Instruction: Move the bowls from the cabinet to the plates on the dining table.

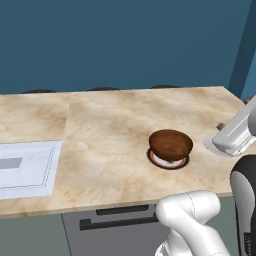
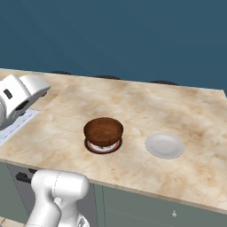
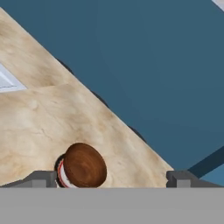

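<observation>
Glossy dark reddish-brown wooden bowl (image 2: 103, 131) seated on red-rimmed plate (image 2: 103, 146) on beige marble bench (image 2: 146, 111); hand (image 3: 112, 178) wide, empty.

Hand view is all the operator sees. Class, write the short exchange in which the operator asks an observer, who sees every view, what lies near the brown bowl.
Operator: Is anything beside the brown bowl?
Observer: Yes. In the right base view a pale round dish lies on the table, to the bowl's right and apart from it.
Operator: Does anything sit on that dish?
Observer: No, its top is bare.
</observation>
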